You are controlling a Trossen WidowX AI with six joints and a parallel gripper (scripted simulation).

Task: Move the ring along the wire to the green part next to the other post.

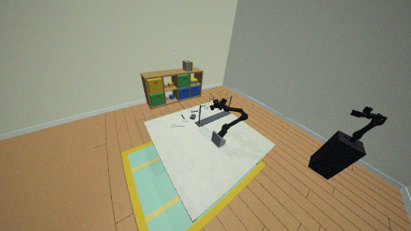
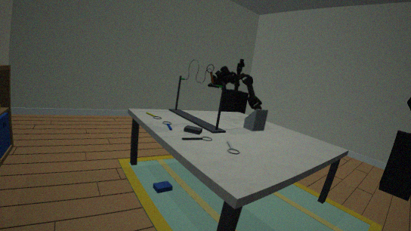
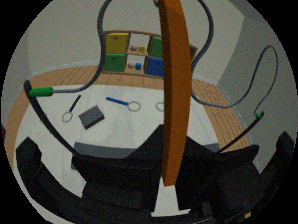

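The wire game stands on the white table [image 2: 287,158]: a dark base bar [image 2: 196,121] with two posts [image 2: 177,94] [image 2: 219,109] and a curvy thin grey wire [image 2: 193,62] [image 3: 103,16] between them. The wire has a green part at each end, both seen in the wrist view [image 3: 43,92] [image 3: 260,117]. My gripper [image 2: 218,79] [image 1: 214,106] [image 3: 165,128] is shut on the orange handle [image 3: 174,90] [image 2: 213,78]. The small ring [image 2: 210,68] sits high in the air near the nearer post, above its green part [image 2: 216,86]. I cannot tell whether the ring touches the wire.
Several loose ring tools lie on the table: a yellow-handled one [image 2: 152,115], a blue-handled one [image 2: 168,124], a black-handled one [image 2: 196,138] and a grey one [image 2: 232,149], plus a dark block [image 2: 193,130]. The arm's grey base [image 2: 256,120] stands behind. A blue block [image 2: 162,186] lies on the floor mat.
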